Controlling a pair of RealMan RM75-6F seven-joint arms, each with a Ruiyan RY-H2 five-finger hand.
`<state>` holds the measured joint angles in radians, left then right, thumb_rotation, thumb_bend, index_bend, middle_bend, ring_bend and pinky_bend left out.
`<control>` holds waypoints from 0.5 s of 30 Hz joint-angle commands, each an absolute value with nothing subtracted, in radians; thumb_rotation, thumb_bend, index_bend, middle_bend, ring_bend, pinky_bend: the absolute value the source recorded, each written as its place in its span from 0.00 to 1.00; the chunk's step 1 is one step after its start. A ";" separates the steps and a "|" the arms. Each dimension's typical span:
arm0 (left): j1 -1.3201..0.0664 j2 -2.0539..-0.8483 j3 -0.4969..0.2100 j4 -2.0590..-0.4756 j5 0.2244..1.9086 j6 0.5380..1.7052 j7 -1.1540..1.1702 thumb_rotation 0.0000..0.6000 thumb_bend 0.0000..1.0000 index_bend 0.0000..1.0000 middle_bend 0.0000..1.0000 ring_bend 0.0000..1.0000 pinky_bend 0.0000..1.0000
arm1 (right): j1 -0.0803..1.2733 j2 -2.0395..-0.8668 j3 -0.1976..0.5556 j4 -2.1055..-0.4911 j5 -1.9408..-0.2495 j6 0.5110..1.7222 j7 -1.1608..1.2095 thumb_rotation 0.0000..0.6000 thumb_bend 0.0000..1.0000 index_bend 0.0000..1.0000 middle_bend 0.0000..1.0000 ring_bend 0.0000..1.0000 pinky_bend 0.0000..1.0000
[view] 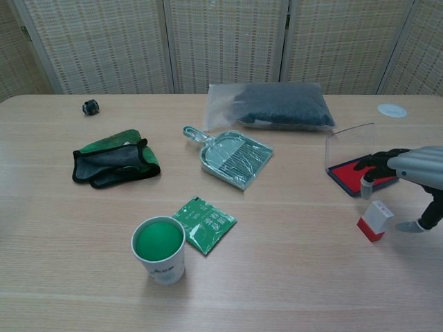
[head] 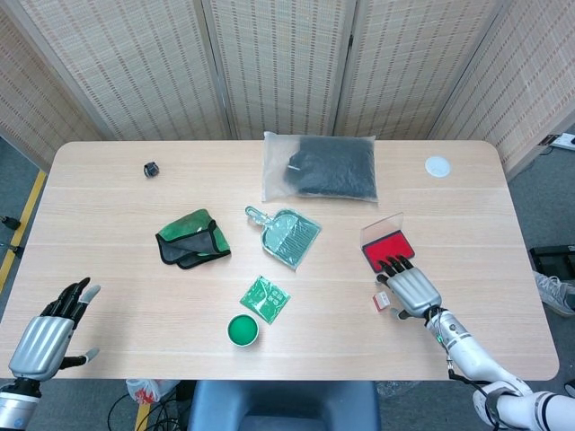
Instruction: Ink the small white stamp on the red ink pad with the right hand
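Each robot hand, right (head: 412, 290) and left (head: 42, 342), has a ribbed silver-grey back, black fingers with pale tips, and a white forearm.

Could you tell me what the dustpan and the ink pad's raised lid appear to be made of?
The dustpan looks like glossy pale-green moulded plastic, judging by its sheen and ribbed face. The ink pad's lid seems clear hard plastic: the table shows through it.

Bare table is seen around the small white stamp (view: 374, 220) on its near and left sides. The red ink pad (view: 360, 174), with its clear lid (view: 346, 145) raised, stands just behind it.
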<state>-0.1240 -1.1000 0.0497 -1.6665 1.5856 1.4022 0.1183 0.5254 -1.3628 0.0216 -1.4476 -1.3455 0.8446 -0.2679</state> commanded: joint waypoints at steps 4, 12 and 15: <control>-0.124 -1.099 0.050 -1.667 1.587 1.402 0.115 1.00 0.07 0.09 0.00 0.02 0.27 | 0.528 -1.371 0.018 -1.441 -1.342 0.853 -0.269 1.00 0.24 0.33 0.06 0.00 0.00; -0.120 -1.095 0.051 -1.672 1.591 1.411 0.107 1.00 0.07 0.09 0.00 0.02 0.27 | 0.539 -1.377 0.015 -1.445 -1.332 0.849 -0.275 1.00 0.23 0.34 0.06 0.00 0.00; -0.120 -1.094 0.052 -1.673 1.593 1.410 0.106 1.00 0.07 0.09 0.00 0.02 0.27 | 0.540 -1.386 0.016 -1.438 -1.330 0.856 -0.280 1.00 0.23 0.37 0.07 0.00 0.00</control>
<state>-0.1202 -1.0937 0.0522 -1.6728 1.5925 1.4104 0.1065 0.5397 -1.3845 0.0159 -1.4393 -1.3303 0.8545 -0.2794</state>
